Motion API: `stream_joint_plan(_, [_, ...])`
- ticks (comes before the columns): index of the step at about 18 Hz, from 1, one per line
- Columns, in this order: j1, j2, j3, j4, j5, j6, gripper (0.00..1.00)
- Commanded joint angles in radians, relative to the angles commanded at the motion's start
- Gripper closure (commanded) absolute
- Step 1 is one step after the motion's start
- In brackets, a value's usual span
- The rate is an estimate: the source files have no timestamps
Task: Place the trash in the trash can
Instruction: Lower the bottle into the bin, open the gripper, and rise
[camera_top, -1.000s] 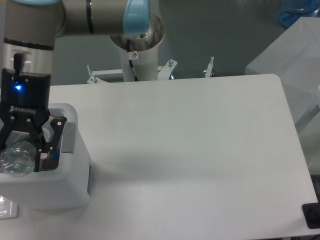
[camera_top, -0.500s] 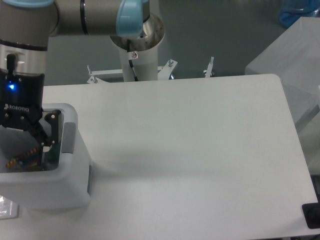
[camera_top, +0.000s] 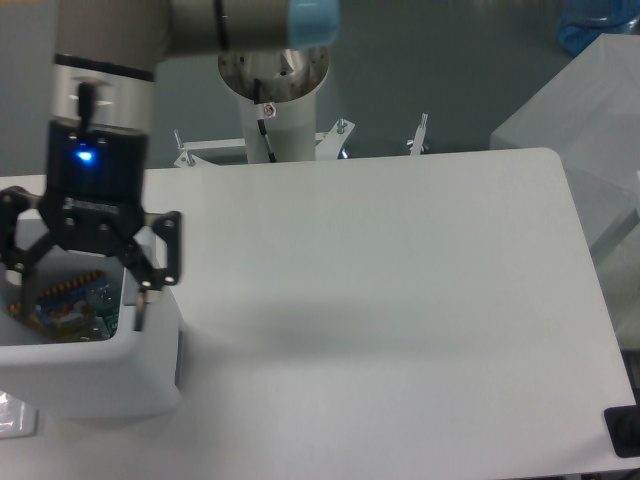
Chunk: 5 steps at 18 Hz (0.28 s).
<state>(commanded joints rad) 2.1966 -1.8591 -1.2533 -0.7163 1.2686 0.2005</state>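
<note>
White plastic trash can sits on the counter; above its rim, the tool hangs spread apart and empty, trash inside.

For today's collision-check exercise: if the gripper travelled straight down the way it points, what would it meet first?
Probably the trash lying inside the trash can. The open gripper hangs above the opening, though one finger might clip the rim; depth is unclear.

A white counter with rounded corners fills the scene. The white trash can stands at its front left corner.
</note>
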Motion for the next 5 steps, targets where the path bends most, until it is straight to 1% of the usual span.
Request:
stream_joint_plan(1, [0.005,0.000,0.000,-0.002,0.000,0.025,0.00])
stream_joint_plan(3, [0.044,0.005,0.002,-0.002,0.000,0.054,0.00])
stream_joint_plan(5, [0.057,0.011,-0.006,-0.002,0.000,0.080,0.00])
